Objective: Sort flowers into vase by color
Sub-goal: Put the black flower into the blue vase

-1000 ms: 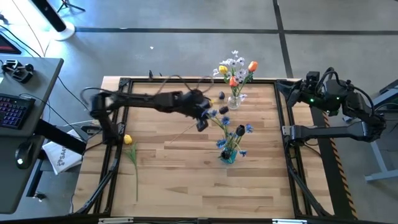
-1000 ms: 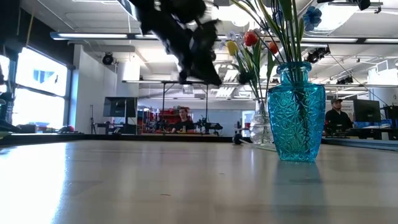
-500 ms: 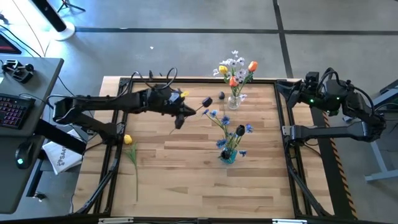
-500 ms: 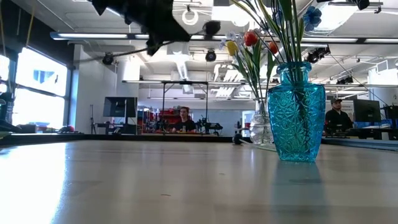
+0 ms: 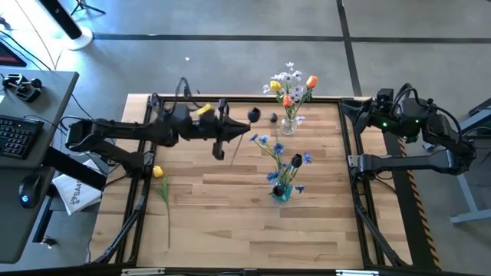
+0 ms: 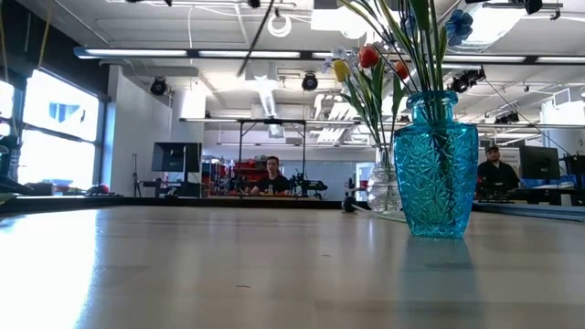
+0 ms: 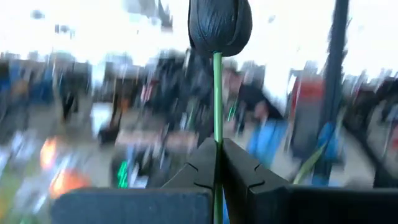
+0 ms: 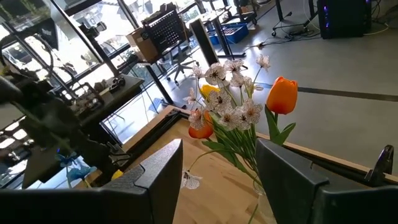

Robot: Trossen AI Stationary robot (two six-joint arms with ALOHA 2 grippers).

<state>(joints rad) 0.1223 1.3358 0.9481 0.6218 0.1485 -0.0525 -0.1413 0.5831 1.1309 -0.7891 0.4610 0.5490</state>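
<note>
While left gripper (image 7: pixel 217 171) pinches dark purple tulip (image 7: pixel 220 25) mid-stem, upper centre: light, whippy, top-heavy. Right gripper (image 8: pixel 217 180) spread, idle.

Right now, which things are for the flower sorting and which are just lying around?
For the job:
- dark purple tulip, pinched in the left gripper's fingers
- yellow tulip lying on the table
- blue vase
- clear vase

Just lying about:
- keyboard
- mouse
</note>
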